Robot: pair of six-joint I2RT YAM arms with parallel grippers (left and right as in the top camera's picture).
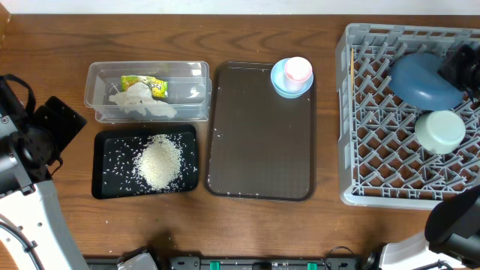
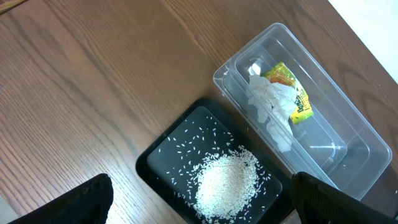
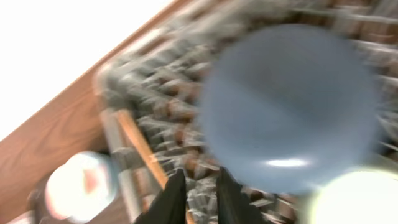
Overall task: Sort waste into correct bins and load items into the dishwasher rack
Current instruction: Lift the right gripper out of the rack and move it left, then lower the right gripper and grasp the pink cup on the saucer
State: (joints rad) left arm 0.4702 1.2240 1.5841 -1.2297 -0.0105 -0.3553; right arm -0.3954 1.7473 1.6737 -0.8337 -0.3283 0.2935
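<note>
Right jaws (image 3: 198, 194) nearly clenched, empty, above rack (image 1: 360, 142); left open, empty. Pink cup (image 1: 298, 69) light, slippery: grip rim.

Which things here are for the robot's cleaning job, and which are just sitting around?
For the job: rice, tissue, wrapper, clear tub, black tray, blue dish, green bowl, light blue bowl, pink cup, rack.

Just sitting around: brown tray, table.

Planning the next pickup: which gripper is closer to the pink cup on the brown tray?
Right. The right gripper is over the rack's right part, with the pink cup off to the left of the rack. The left gripper hangs left of the black tray of rice, farther away.
</note>
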